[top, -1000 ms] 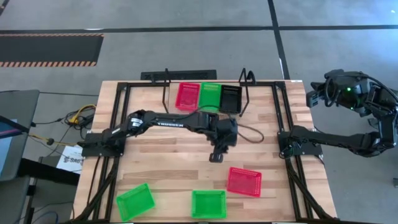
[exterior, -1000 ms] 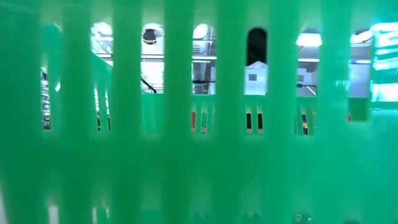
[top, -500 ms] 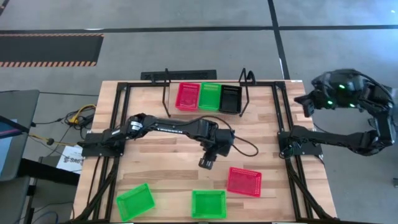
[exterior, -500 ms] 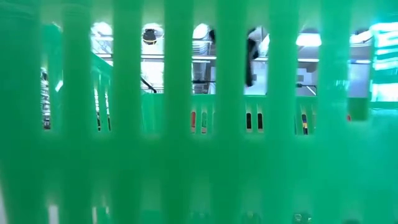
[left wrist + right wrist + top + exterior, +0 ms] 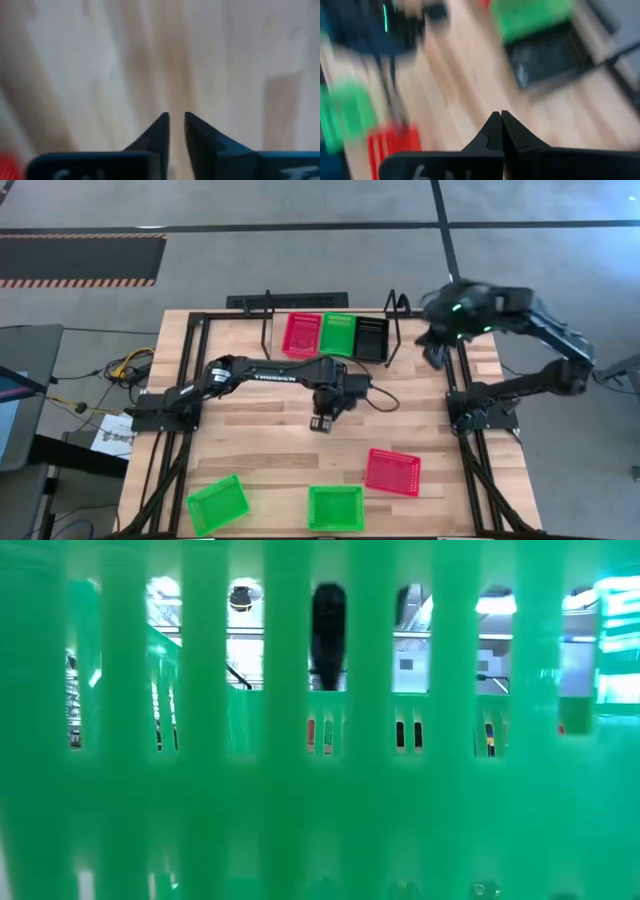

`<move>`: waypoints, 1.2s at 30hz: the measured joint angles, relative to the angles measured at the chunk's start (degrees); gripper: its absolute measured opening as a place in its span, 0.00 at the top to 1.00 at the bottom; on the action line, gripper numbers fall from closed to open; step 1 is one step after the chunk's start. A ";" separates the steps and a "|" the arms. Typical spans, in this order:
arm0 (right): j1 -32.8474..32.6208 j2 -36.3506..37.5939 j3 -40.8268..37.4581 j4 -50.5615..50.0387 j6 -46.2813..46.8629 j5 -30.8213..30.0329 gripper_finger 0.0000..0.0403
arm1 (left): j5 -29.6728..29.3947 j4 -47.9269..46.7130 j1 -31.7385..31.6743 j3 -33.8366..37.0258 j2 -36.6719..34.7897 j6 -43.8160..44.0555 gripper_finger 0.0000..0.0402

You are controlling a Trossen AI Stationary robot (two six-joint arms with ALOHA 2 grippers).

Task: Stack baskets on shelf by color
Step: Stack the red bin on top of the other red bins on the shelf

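Left wrist view: left claw point(image 5: 176, 125) nearly closed, empty, above tabletop point(image 5: 225, 55).

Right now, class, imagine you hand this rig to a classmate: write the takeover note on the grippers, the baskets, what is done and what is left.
Left gripper: over bare table mid-board, holding nothing, fingers a narrow gap apart.
Right gripper: shut, empty, raised near the shelf's right upright.
Shelf: red stack, green stack, black stack, side by side; how many in each cannot be told.
Left on the table: red basket, green basket, second green basket.
To do: put these three on their matching stacks.
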State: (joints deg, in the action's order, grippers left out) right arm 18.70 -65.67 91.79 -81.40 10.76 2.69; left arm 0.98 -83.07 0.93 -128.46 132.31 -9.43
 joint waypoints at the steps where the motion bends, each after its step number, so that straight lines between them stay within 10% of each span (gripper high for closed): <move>1: -1.67 -1.23 0.00 -3.60 -0.07 -0.81 1.00 | -1.45 -2.35 -0.29 -0.02 0.00 0.10 0.94; 11: -21.20 -0.49 -10.05 -8.33 20.17 -5.92 1.00 | -5.29 -6.97 -3.91 0.37 -2.15 -0.13 1.00; 21: -45.72 0.46 -27.55 8.52 49.68 -8.77 1.00 | -6.29 -6.94 -4.79 0.39 -10.06 3.75 1.00; 36: -48.18 -17.21 -30.18 21.69 48.24 -2.85 0.89 | -7.92 -6.94 2.66 0.42 -16.83 9.66 1.00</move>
State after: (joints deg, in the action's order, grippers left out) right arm -29.48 -82.88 61.60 -59.72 59.00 -0.15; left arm -6.94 -90.02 3.59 -128.05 115.48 0.23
